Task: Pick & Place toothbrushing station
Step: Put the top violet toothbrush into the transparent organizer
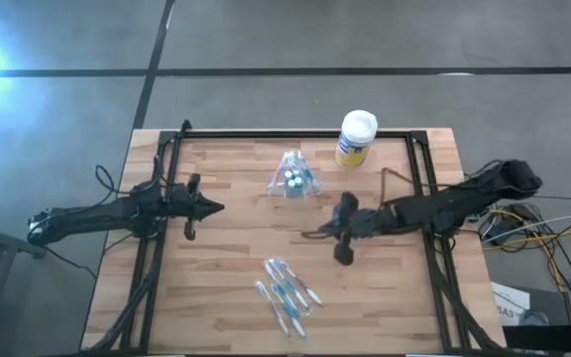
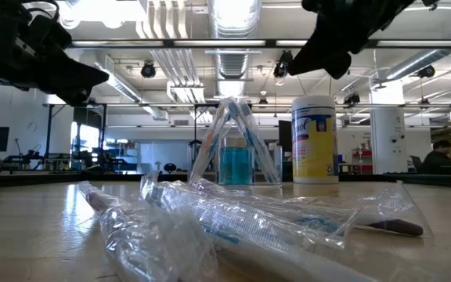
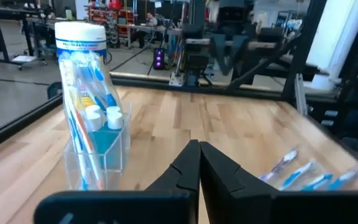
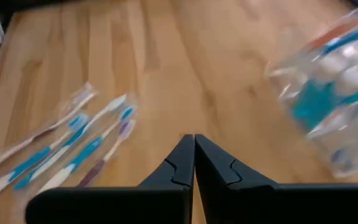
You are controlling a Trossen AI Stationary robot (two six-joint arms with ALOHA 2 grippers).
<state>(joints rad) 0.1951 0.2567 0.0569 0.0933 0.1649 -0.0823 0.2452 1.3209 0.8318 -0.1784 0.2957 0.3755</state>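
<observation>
Grippers L [image 1: 214, 208] & R [image 1: 310, 234] hover closed, w/ cup [image 1: 294, 177] between.

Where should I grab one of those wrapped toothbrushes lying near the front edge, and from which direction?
My call: come straight down on a wrapped toothbrush at mid-handle, fingers set across its width. They lie flat on the table, packed side by side, so a side approach looks blocked; the outermost one seems easiest. The right gripper, shut now, is nearer than the left gripper, also shut.
</observation>
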